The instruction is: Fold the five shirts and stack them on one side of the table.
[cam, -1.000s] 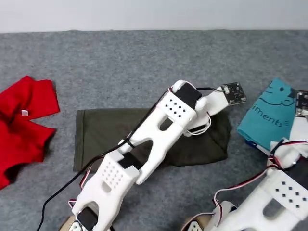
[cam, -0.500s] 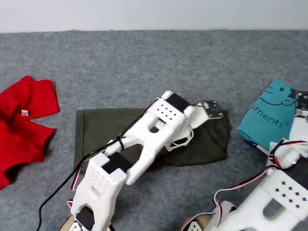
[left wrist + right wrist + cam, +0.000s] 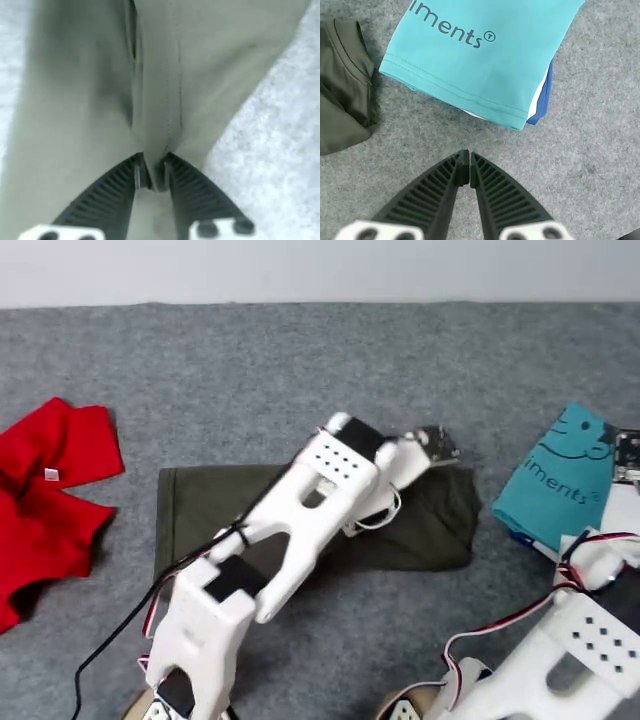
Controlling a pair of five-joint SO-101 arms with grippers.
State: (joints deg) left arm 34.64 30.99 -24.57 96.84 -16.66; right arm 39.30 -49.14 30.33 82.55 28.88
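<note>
An olive shirt (image 3: 200,512) lies partly folded at the middle of the grey table. My left gripper (image 3: 151,176) is over its right part, shut on a raised fold of the olive shirt (image 3: 165,75). At the right edge sits a folded teal shirt (image 3: 560,478) with dark lettering, on top of a stack. The teal shirt (image 3: 485,50) covers a blue shirt (image 3: 544,95) whose edge peeks out. My right gripper (image 3: 469,167) hangs shut and empty over bare table just in front of that stack. A crumpled red shirt (image 3: 50,500) lies at the far left.
The left arm (image 3: 290,530) stretches diagonally across the olive shirt and hides its middle. The right arm (image 3: 575,645) fills the near right corner. A corner of the olive shirt (image 3: 342,100) lies close beside the teal stack. Grey table (image 3: 300,370) stretches behind the shirts.
The left arm has swung leftward, bringing its open gripper left and down over the olive shirt's right part, where it then closed on the fold. The right arm has kept still.
</note>
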